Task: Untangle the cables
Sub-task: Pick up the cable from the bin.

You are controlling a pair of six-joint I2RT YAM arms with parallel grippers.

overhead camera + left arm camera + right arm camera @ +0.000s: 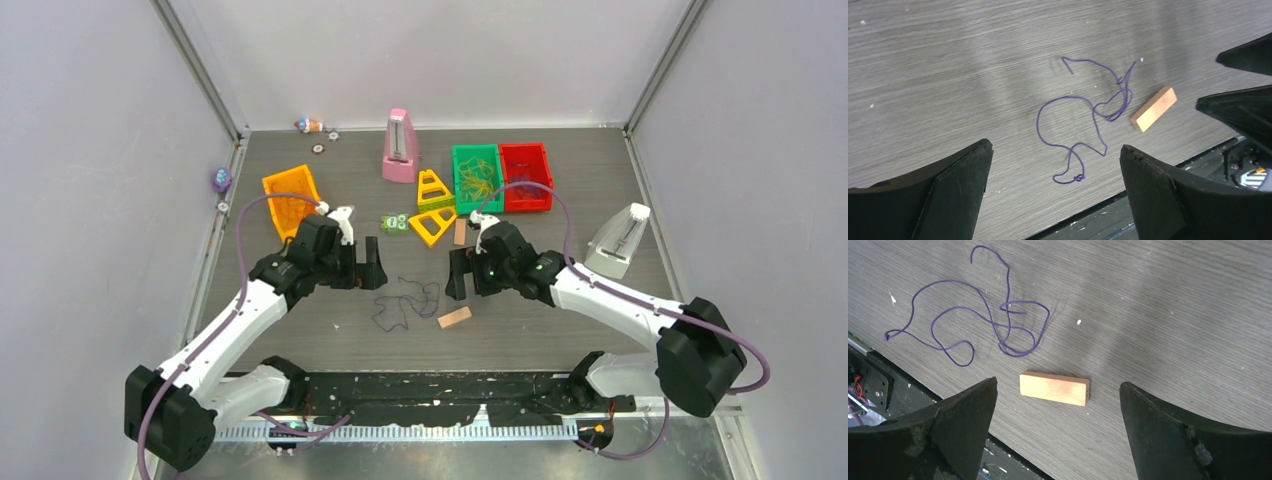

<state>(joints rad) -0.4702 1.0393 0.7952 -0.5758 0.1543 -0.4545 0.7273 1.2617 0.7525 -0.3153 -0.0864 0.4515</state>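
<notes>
Grey table fills middle of top view. I see left gripper at centre-left, fingers spread wide, nothing between them. Right gripper at centre-right, also spread wide, empty. Green bin at upper centre holds small tangle of yellow and orange cables. One purple cable lies in loose loops on table, between both grippers and a little lower in frame, touched by neither. Small wooden block near it at lower right, not touching.

The left arm and right arm reach forward and inward. The left gripper and right gripper face each other, jaws spread wide.
</notes>
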